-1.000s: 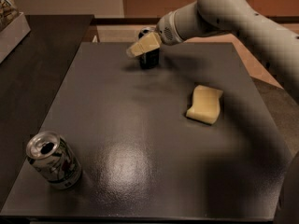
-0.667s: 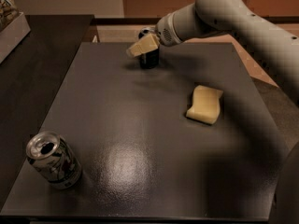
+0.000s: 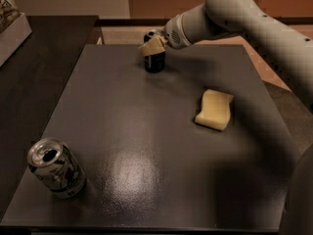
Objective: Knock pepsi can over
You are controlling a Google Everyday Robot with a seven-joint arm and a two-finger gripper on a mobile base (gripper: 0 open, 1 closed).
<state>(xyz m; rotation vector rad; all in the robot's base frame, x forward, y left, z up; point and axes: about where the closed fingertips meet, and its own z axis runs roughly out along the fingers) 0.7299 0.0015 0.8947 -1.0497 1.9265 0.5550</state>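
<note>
The pepsi can (image 3: 155,61) is a small dark can standing upright near the far edge of the dark table (image 3: 146,131), left of centre. My gripper (image 3: 152,46) reaches in from the upper right and its pale fingertips sit against the can's upper part, leaving most of its top rim in view. The can's logo is hidden.
A yellow sponge (image 3: 214,109) lies right of the table's middle. A silver-white can (image 3: 56,168) with green and red markings stands at the near left corner. A dark counter (image 3: 44,58) runs along the left, with a box (image 3: 12,23) at its far end.
The gripper has shifted very slightly at the can's top. The pepsi can still stands upright in the same spot.
</note>
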